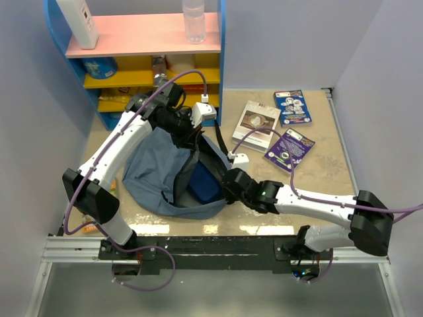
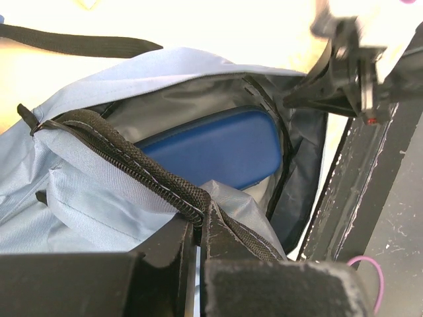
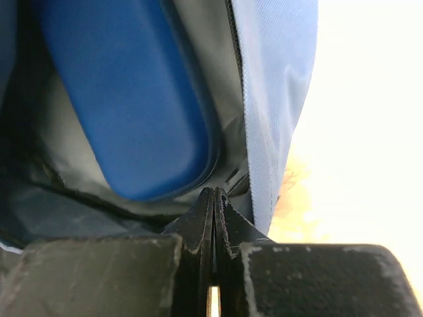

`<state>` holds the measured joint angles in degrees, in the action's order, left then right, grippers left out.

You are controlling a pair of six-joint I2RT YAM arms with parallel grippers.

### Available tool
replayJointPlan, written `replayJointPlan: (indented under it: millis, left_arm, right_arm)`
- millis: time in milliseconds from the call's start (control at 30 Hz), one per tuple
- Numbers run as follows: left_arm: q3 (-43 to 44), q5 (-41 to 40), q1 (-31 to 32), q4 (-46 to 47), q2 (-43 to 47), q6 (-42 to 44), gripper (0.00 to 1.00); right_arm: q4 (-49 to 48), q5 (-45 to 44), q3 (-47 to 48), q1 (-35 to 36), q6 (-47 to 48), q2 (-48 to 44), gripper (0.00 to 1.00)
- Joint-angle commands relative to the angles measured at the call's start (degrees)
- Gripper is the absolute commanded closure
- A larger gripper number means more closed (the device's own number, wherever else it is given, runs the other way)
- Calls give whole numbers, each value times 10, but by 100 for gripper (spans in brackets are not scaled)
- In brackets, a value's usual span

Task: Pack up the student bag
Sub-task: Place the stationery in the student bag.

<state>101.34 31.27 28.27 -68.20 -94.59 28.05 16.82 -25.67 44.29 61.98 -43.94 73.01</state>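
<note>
Two arms meet at the student bag, which lies on the surface left of the middle, its mouth gaping toward the right and its slate-blue fabric slumped in soft folds; the left arm reaches over the bag to its far rim, and the left gripper is clenched on the black zipper edge, the woven tape running up out of the closed fingers and holding that rim raised; inside the mouth, against the grey lining, lies a dark-blue oblong pencil case, resting flat in the bag's main compartment; the right arm comes in low from the right, and the right gripper sits at the near right rim of the opening with its fingers pressed together, just below the end of the pencil case; whether any fabric is pinched between them I cannot tell; three books lie well apart from the bag on the right half of the surface, a beige one, a blue one and a purple one; a blue-framed shelf stands at the far left corner, with a clear bottle on its pink top board.
</note>
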Motion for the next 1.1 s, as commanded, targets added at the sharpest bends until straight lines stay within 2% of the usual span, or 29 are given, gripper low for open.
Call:
replayJointPlan:
  millis: [0,267,400,700,933,1067]
  left_arm:
    - [5,20,3,26,19,-4,100]
    - [-4,20,3,30,23,2,100]
    - [-4,20,2,30,25,4,100]
    - [3,17,2,23,26,8,100]
    - [9,20,2,11,28,8,100]
    - [4,20,3,2,33,16,100]
  right_arm:
    - [-6,33,4,14,-15,12,100]
    - [15,14,76,65,13,85,100]
    - [100,11,148,74,3,136,100]
    - [62,64,89,82,-17,139,100]
    - [16,51,81,81,-20,215,100]
    - [-35,-2,87,81,-18,226,100]
